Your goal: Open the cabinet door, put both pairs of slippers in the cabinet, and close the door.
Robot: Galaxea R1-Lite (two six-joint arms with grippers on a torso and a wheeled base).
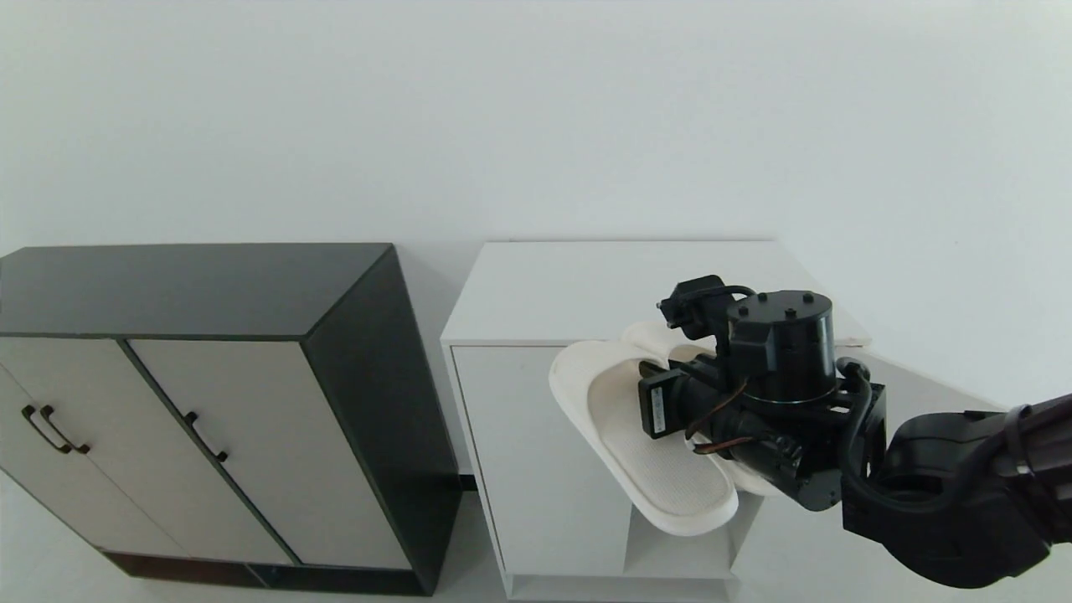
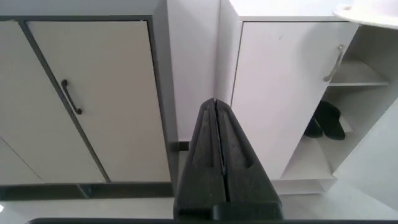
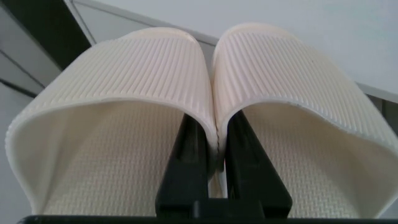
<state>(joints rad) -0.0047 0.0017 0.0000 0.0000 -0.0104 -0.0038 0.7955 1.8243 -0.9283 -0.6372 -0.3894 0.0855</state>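
Cream ribbed foam slippers [image 3: 155, 68] ride paired in your right gripper [image 3: 216, 142], jaws pinching both inner strap edges so one carry moves both. Ahead of those jaws the white cabinet [image 1: 586, 285] stands open, black slippers [image 2: 326, 121] inside. Your left gripper [image 2: 216, 111] is closed, empty.

My right gripper [image 3: 216, 146] pinches the cream slippers [image 1: 649, 435] together by the inner edges of their ribbed straps. It holds the pair side by side in the air, toes toward the white cabinet [image 1: 603, 285], just in front of it. The cabinet's right compartment stands open beside a flush white door [image 2: 280, 93] with a slim handle, and a dark pair of slippers [image 2: 326, 120] sits on a lower shelf inside.
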